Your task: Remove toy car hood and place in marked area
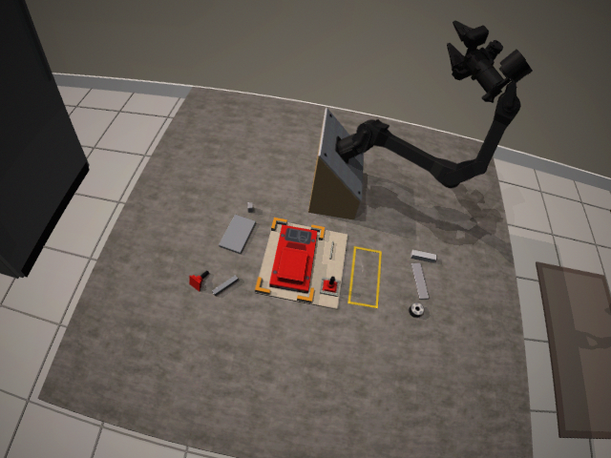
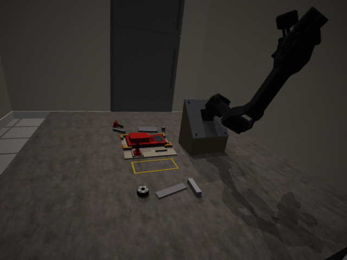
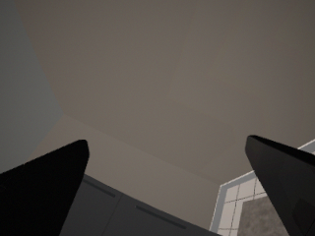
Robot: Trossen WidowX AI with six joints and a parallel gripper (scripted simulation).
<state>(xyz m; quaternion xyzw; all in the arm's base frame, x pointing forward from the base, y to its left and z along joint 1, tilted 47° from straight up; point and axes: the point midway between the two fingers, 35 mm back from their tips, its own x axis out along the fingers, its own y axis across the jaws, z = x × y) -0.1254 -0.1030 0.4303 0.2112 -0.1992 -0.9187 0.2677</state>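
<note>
Red toy car (image 1: 293, 260) is seen on its beige board, hood (image 1: 301, 237) apparently not removed; yellow-outlined marked area (image 1: 365, 277) holds nothing. Black gripper (image 1: 461, 40) is raised far away, open, empty.

Plain grey-brown walls (image 2: 56, 56) enclose the room. A mottled grey rug (image 1: 221, 344) lies centrally; pale square-tiled floor (image 1: 113, 128) borders it. A tall dark cabinet (image 2: 145, 56) stands at 12 o'clock in the exterior view. Lighting is dim.
</note>
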